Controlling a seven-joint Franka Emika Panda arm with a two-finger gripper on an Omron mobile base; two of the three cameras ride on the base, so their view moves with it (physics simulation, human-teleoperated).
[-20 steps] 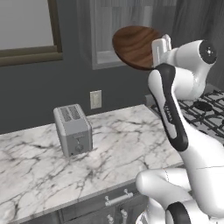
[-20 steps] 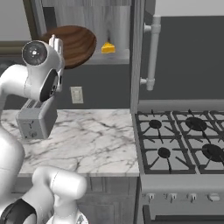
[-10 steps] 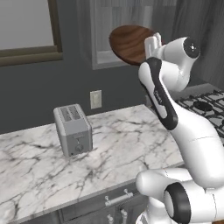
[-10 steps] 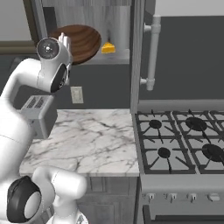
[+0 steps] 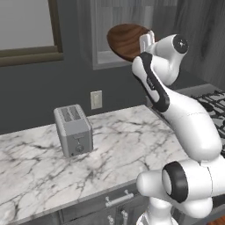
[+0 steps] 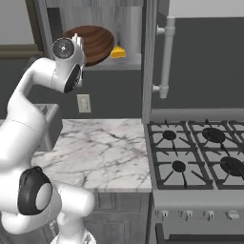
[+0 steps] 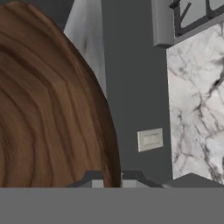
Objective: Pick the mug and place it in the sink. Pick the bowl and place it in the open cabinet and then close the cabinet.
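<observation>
Right base view, upper left of the frame: gripper (image 6: 80,42) clamping tight on the rim of the wide dark-brown wooden bowl (image 6: 95,44), holding it tilted at the mouth of the open grey wood-grain cabinet (image 6: 128,28), beside a yellow wedge (image 6: 118,51); grey toaster (image 5: 73,130) sitting on the marble counter (image 5: 114,149).

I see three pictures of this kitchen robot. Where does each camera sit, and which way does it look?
Left base view: behind the arm's left, facing the marble counter, grey toaster and held dark-brown wooden bowl; white arm at right.
Right base view: behind its right, facing the open grey cabinet and stove; arm at left.
Hand view: on the hand, along the gripper clamping the bowl's rim.
All share the bowl.
</observation>
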